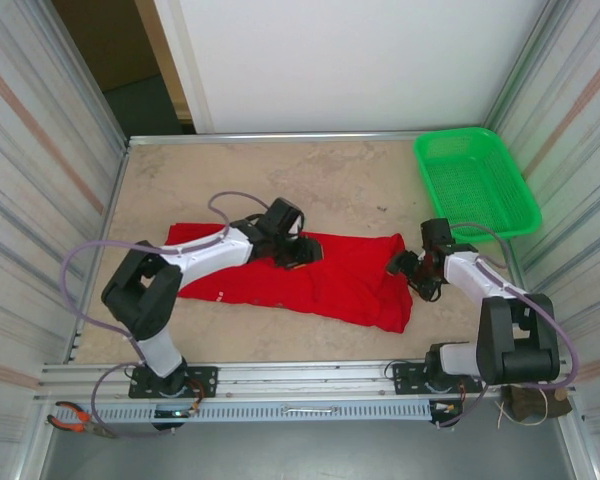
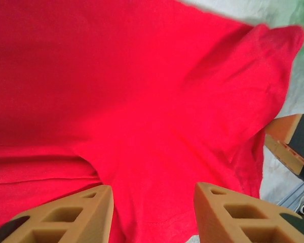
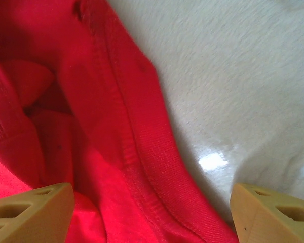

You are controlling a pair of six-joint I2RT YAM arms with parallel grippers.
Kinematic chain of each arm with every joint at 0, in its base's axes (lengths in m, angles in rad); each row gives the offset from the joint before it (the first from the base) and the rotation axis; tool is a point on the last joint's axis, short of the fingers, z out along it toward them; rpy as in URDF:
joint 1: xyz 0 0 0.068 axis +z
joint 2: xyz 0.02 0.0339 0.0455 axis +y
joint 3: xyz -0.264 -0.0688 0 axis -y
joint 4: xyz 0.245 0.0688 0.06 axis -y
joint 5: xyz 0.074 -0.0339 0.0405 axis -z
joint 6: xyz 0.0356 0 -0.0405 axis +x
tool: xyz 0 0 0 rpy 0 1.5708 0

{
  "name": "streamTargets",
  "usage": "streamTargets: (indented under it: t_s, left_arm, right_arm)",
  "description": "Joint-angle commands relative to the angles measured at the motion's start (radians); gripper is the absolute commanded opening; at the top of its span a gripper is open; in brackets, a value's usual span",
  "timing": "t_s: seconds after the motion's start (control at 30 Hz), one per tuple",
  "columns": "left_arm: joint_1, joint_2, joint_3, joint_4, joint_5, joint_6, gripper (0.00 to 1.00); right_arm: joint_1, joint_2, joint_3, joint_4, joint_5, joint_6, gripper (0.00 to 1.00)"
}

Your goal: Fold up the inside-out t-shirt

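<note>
Inside-out t-shirt (image 1: 330, 285), red: folded lengthwise on worktop (image 1: 340, 180), centre. Left jaws: apart, over cloth near far edge, red fabric between. Right jaws: wide apart, straddling seamed right-hand edge and bare worktop. Green mesh basket (image 1: 475, 185): far right corner.

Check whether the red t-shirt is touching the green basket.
Apart. In the top external view, a strip of bare table separates the right end of the t-shirt from the near corner of the green basket.
</note>
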Motion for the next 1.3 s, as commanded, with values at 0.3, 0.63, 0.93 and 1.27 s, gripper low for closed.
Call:
streamTargets:
  t_s: [0.3, 0.63, 0.93, 1.27]
  left_arm:
    - [-0.088, 0.108, -0.009, 0.094, -0.016, -0.081, 0.46]
    - [-0.102, 0.143, -0.008, 0.108, -0.013, -0.091, 0.46]
    - [-0.105, 0.151, -0.007, 0.112, -0.008, -0.093, 0.45]
    - [-0.106, 0.157, -0.006, 0.114, -0.004, -0.095, 0.45]
  right_arm:
    - [0.068, 0.027, -0.028, 0.107, -0.048, 0.023, 0.77]
    - [0.137, 0.023, -0.029, 0.156, -0.029, 0.050, 0.77]
    - [0.187, 0.037, -0.060, 0.209, 0.009, 0.088, 0.59]
    - [0.229, 0.025, -0.051, 0.221, 0.039, 0.109, 0.50]
